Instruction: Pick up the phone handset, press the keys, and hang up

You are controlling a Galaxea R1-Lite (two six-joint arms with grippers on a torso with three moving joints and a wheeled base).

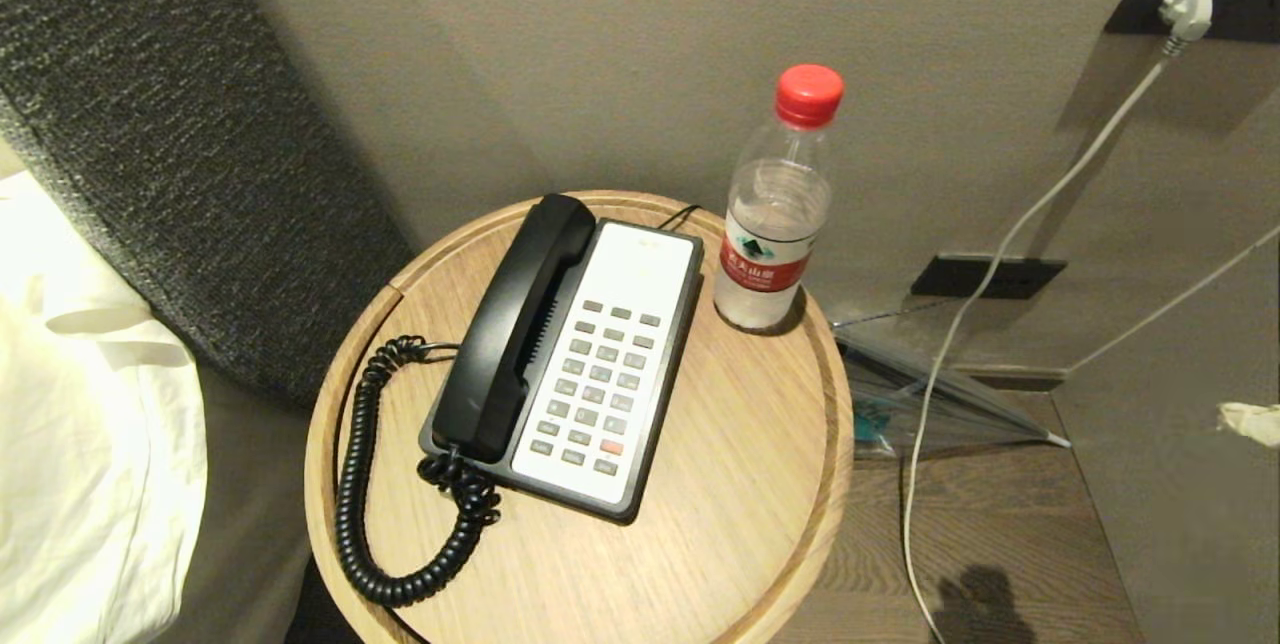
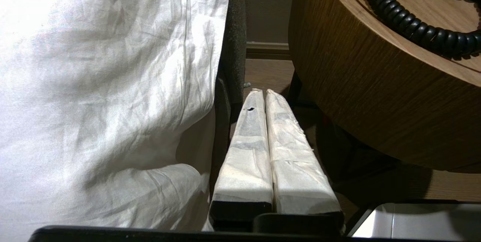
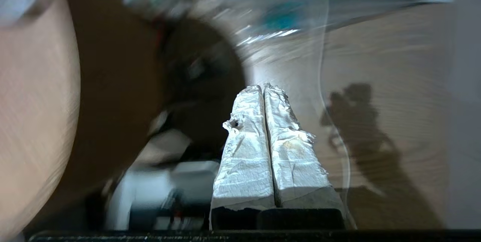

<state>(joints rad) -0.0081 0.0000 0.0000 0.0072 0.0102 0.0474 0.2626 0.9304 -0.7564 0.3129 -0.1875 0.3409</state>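
The glossy black phone handset (image 1: pixel 518 324) is lying cradled on the phone base (image 1: pixel 600 374), on a round wooden table (image 1: pixel 720 484) beside a clear bottle (image 1: pixel 775 214). Both the left gripper (image 2: pixel 262 92) and right gripper (image 3: pixel 263 88) are hanging low, tape-wrapped fingers pressed together.

Showing on the round table (image 1: pixel 760 484): one phone base (image 1: pixel 600 374), one handset (image 1: pixel 520 324) with one coiled cord (image 1: pixel 350 484), and one water bottle (image 1: pixel 775 214). One plug (image 1: pixel 1187 9) sitting in the wall. Two grippers showing, one per wrist view: left (image 2: pixel 265 92), right (image 3: pixel 264 88).
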